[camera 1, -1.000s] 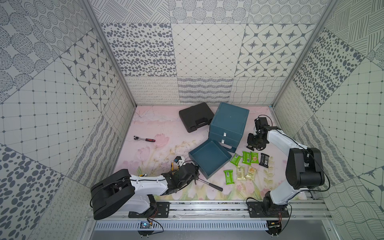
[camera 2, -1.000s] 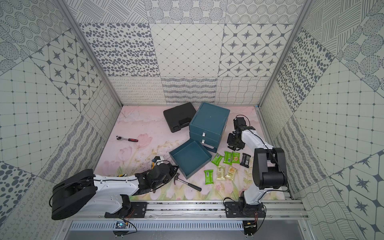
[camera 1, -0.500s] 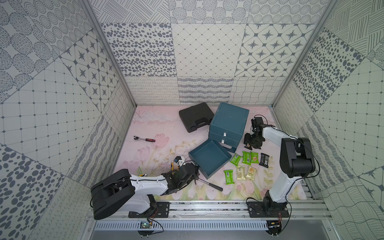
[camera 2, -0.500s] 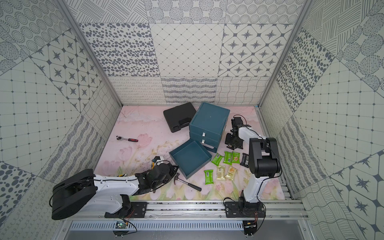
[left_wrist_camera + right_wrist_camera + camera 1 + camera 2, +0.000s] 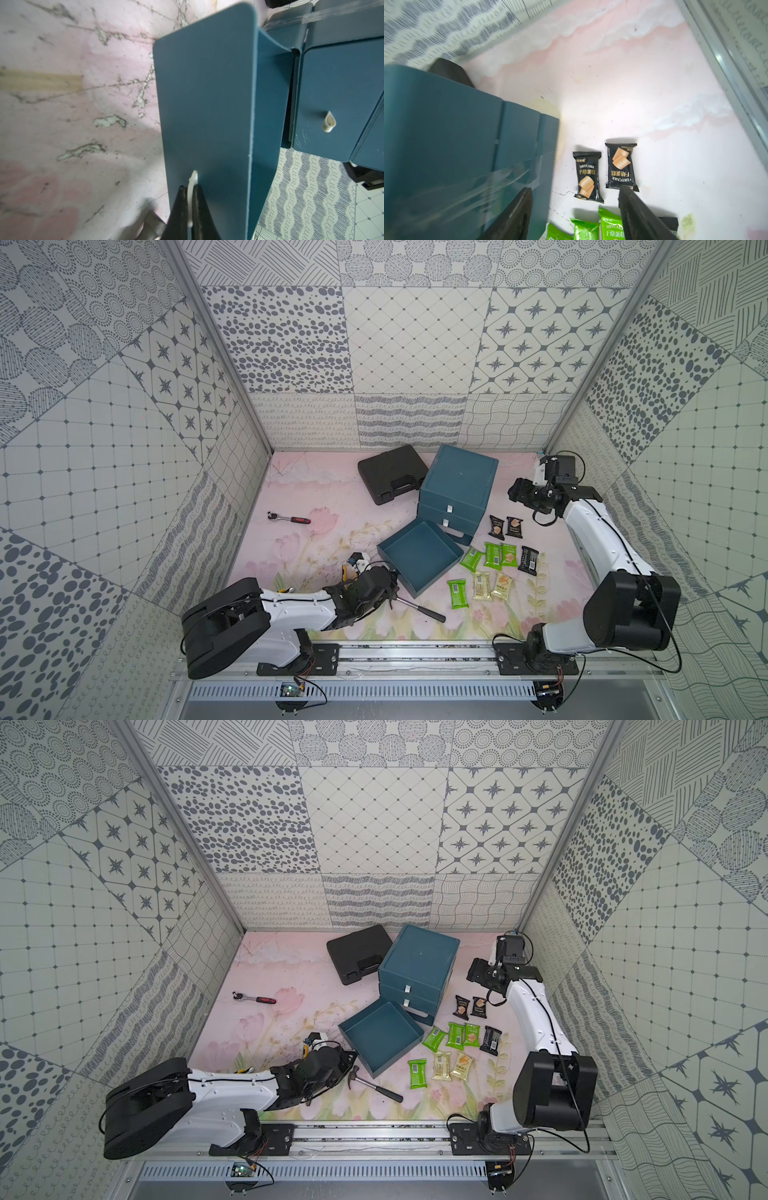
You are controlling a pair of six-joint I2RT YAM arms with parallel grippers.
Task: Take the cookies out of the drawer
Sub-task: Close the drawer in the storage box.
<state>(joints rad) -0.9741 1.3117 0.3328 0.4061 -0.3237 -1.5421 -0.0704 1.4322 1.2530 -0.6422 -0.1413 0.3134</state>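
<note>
Several cookies lie on the pink mat right of the drawer (image 5: 419,556), which is pulled out and empty. Two black cookie packets (image 5: 496,526) (image 5: 514,527) sit beside the cabinet; green packets (image 5: 493,556), another black one (image 5: 528,560) and beige ones (image 5: 481,585) lie nearer the front. My right gripper (image 5: 515,493) hangs open above and behind the two black packets (image 5: 588,176), its fingers (image 5: 633,207) holding nothing. My left gripper (image 5: 190,188) is shut on the drawer's white pull tab (image 5: 193,178).
The teal cabinet (image 5: 459,485) with two shut drawers stands behind the open one, and a black case (image 5: 392,472) lies behind it to the left. A hammer (image 5: 419,608) lies by my left gripper. A ratchet (image 5: 289,518) lies far left. The side wall is close to my right arm.
My right gripper has opened and drawn up and back from the spot beside the cabinet, where two black packets now lie uncovered. The left arm has not moved.
</note>
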